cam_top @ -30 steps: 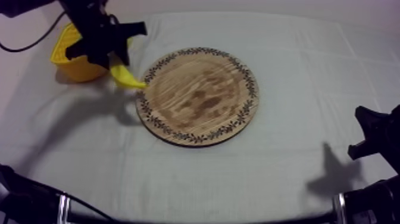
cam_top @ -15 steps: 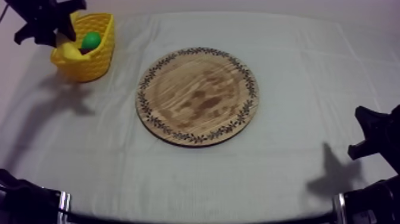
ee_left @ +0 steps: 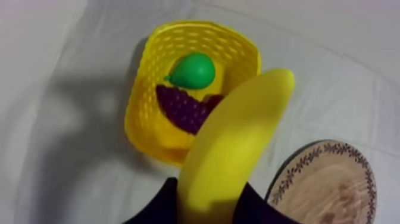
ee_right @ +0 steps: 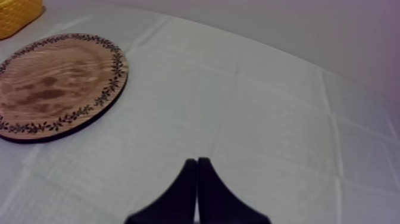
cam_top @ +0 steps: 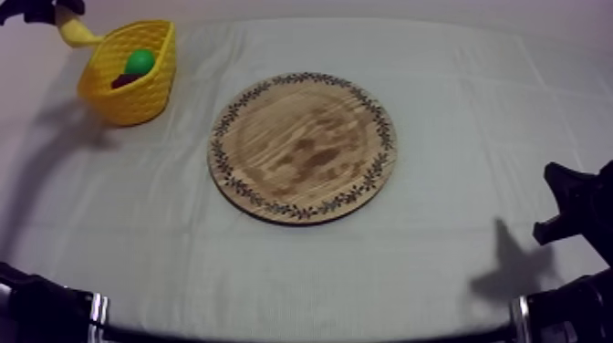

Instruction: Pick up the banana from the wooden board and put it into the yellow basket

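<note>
The yellow banana [cam_top: 75, 33] hangs at the table's far left corner, just beyond the yellow basket [cam_top: 137, 102], with my left gripper [cam_top: 55, 10] shut on its upper end. From the left wrist, the banana [ee_left: 238, 137] juts out between my black fingers [ee_left: 257, 210], above the cloth next to the basket [ee_left: 141, 101]. In the basket lie a green pear [ee_left: 193, 70] and dark grapes [ee_left: 184, 108]. The round wooden board [cam_top: 303, 146] is bare. My right gripper [ee_right: 197, 164] is shut on nothing, low over the cloth at the right [cam_top: 570, 205].
The board [ee_left: 327, 184] lies to the right of the basket, with a strip of cloth between them. From the right wrist, the board [ee_right: 56, 83] and a corner of the basket [ee_right: 16, 11] lie far off across open cloth.
My left gripper has carried the banana from beside the board's left edge up and leftward, past the basket to the far left corner. The right arm has not moved.
</note>
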Robot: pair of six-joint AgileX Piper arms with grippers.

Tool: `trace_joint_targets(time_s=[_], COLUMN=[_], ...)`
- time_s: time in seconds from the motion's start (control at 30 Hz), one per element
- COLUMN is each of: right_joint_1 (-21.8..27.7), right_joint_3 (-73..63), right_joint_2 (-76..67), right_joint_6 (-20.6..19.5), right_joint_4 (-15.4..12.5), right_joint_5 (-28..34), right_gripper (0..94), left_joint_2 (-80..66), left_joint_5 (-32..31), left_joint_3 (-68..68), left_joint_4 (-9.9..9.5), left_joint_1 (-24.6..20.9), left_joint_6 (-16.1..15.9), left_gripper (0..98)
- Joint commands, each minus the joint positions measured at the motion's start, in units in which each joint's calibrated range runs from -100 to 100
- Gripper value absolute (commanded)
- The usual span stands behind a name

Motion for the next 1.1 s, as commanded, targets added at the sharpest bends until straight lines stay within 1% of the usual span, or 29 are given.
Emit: trace_joint_targets(time_s=[0.0,0.3,0.5,0.63,0.87,1.07], right_joint_1=[0.0,0.0,0.0,0.0,0.0,0.0], right_joint_3=[0.0,0.0,0.0,0.0,0.0,0.0], right_joint_2=[0.0,0.0,0.0,0.0,0.0,0.0], right_joint_6=[-0.1,-0.1,-0.1,-0.1,-0.1,-0.1], right_joint_4=[0.0,0.0,0.0,0.0,0.0,0.0], right_joint_5=[0.0,0.0,0.0,0.0,0.0,0.0], right_gripper=[0.3,0.3,0.3,0.3,0.3,0.3], left_joint_2=[1.0,8.3,14.8,18.8,24.5,28.0], left_joint_5=[-0.2,-3.8,-6.4,-7.4,-9.8,-12.9], left_joint_3=[-2.9,-12.6,-15.8,-16.3,-15.8,-14.6], left_joint_4=[-0.15,-1.03,-1.81,-2.07,-2.17,-2.51], left_joint_1=[-0.2,-2.6,-3.5,-3.3,-2.7,-2.6], left_joint_6=[-1.1,-4.1,-5.0,-5.2,-4.6,-4.4], left_gripper=[23.8,24.6,23.2,22.7,23.2,23.6])
